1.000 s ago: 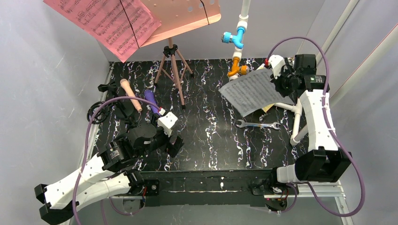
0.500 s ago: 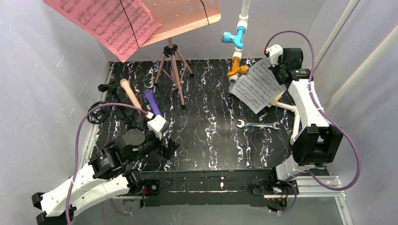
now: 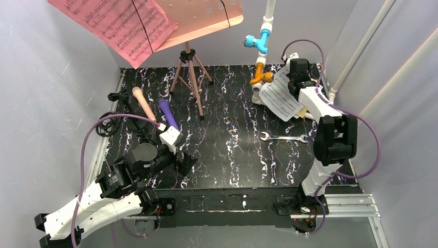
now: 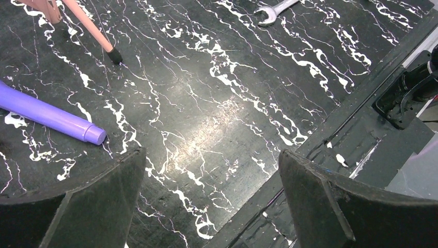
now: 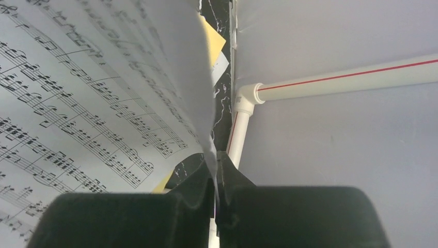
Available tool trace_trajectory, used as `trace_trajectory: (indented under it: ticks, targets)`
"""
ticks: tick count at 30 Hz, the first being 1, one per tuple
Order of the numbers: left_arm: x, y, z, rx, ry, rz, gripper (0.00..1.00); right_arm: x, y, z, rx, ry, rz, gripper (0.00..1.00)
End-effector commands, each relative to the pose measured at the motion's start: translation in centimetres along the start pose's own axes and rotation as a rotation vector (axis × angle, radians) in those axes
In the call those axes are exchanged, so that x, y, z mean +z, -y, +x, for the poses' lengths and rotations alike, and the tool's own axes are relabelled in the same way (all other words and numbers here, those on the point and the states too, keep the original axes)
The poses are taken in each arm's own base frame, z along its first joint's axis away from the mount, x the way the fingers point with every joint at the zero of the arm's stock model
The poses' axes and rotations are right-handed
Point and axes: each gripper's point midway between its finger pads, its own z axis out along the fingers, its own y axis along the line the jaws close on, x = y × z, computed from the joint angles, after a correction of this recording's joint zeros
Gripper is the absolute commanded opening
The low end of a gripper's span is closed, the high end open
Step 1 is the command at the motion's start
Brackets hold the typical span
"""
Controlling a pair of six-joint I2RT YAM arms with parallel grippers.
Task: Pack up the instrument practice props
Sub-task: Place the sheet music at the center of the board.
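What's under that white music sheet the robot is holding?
Under the white music sheet, pinched in the right gripper, corners of a yellow sheet peek out; the rest is covered.

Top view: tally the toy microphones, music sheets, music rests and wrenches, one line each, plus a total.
Toy microphones: 2, peach microphone, purple microphone
Music sheets: 3, pink sheet, white sheet, yellow sheet
Music rests: 1
Wrenches: 1
Total: 7
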Motion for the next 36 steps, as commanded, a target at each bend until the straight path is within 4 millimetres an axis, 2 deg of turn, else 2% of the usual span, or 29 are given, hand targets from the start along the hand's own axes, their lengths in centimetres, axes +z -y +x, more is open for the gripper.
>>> trace_trajectory:
  ticks: [1, 5, 8, 11, 12, 14, 21, 24, 27, 32, 36]
  targets:
    - [-0.3, 0.1, 0.0, -0.015, 0.011, 0.009, 1.0, 1.5, 0.0, -0.7, 0.057, 0.013, 0.08, 0.11]
    - [-0.6, 0.4, -0.3, -0.023, 0.03, 0.03, 1.0, 2.5, -1.1, 0.3, 0.046, -0.024, 0.069, 0.21]
    - [-1.1, 1.3, -1.3, -0.05, 0.087, 0.082, 1.0, 2.5, -1.7, 0.6, 0.063, -0.029, 0.044, 0.34]
    - [-1.5, 1.6, -2.0, -0.078, 0.142, 0.104, 1.0, 1.8, -2.1, 0.6, 0.094, -0.013, 0.011, 0.58]
    - [-1.8, 1.4, -2.2, -0.09, 0.161, 0.099, 1.0, 0.8, -2.5, 0.8, 0.124, -0.001, -0.034, 0.74]
    - [-1.7, 1.4, -2.2, -0.088, 0.153, 0.096, 1.0, 0.0, -2.6, 0.7, 0.147, 0.015, -0.06, 0.79]
    - [-1.1, 1.1, -2.1, -0.073, 0.111, 0.068, 1.0, -3.2, -2.9, 0.1, 0.199, 0.079, -0.164, 0.87]
    - [-1.0, 0.7, -2.2, -0.057, 0.083, 0.035, 1.0, -5.1, -3.8, 0.0, 0.2, 0.122, -0.258, 0.98]
    - [-0.9, 0.7, -2.5, -0.04, 0.074, 0.037, 1.0, -7.3, -5.3, 0.2, 0.192, 0.177, -0.377, 0.98]
    - [-0.7, 0.8, -3.1, -0.021, 0.08, 0.038, 1.0, -11.1, -6.2, 0.4, 0.184, 0.279, -0.528, 0.98]
    - [-0.5, 0.6, -3.9, -0.017, 0.092, 0.021, 1.0, -13.6, -6.8, 1.7, 0.179, 0.337, -0.697, 0.98]
